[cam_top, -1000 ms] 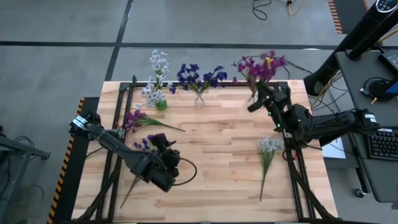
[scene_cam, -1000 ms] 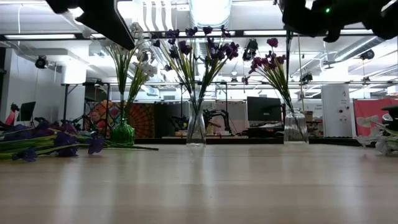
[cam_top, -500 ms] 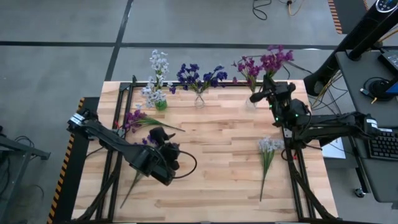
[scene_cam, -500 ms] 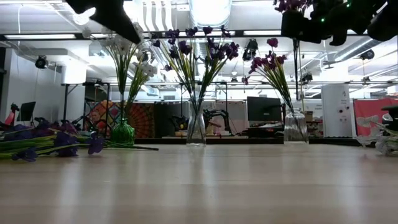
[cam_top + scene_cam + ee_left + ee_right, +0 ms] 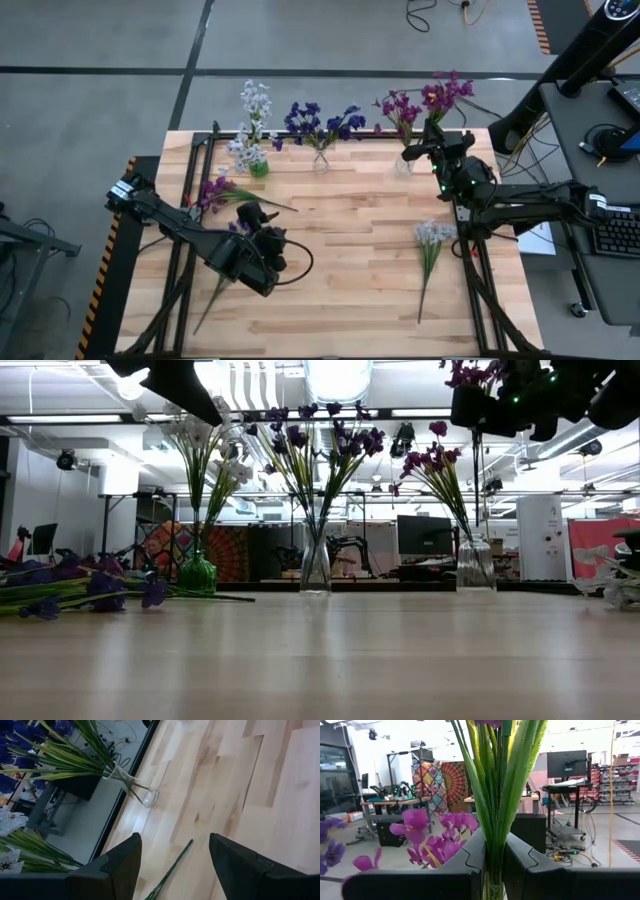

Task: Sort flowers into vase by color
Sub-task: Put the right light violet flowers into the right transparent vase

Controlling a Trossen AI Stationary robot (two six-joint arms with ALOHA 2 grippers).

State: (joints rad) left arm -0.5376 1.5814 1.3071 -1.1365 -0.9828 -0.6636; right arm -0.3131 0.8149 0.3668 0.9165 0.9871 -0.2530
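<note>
My right gripper (image 5: 413, 153) is near the table's far right, shut on a magenta-purple sprig whose blossoms (image 5: 446, 90) stand above it. It hovers over the clear vase (image 5: 403, 166) that holds magenta flowers (image 5: 398, 104). My left gripper (image 5: 252, 214) is open above the dark blue-violet sprigs (image 5: 232, 229) lying on the table's left; its fingers (image 5: 125, 857) touch nothing. More magenta sprigs (image 5: 216, 189) lie flat beside them. A whitish sprig (image 5: 432, 240) lies on the right. Pale flowers stand in a green vase (image 5: 258, 169) and blue ones in a clear vase (image 5: 320, 161). My right gripper pinches the sprig's green stems (image 5: 492, 827) between its two fingers, the fingers lying across them. The sprig stands upright, lifted clear of the table, its blossoms (image 5: 470, 372) above the fingers. Its stem (image 5: 476, 470) hangs down toward the vase (image 5: 475, 565); whether it is inside, I cannot tell.
The three vases stand in a row along the far edge. A loose green stem (image 5: 211, 305) lies near the left front. The table's black frame rail (image 5: 478, 290) runs along the right side. Bare wood (image 5: 345, 270) spans the middle and near part.
My right gripper moved slightly toward the far edge and tipped, bringing the magenta sprig upright over the magenta vase; the blossoms moved toward the far edge. My left gripper shifted a little toward the far left, over the loose sprigs.
</note>
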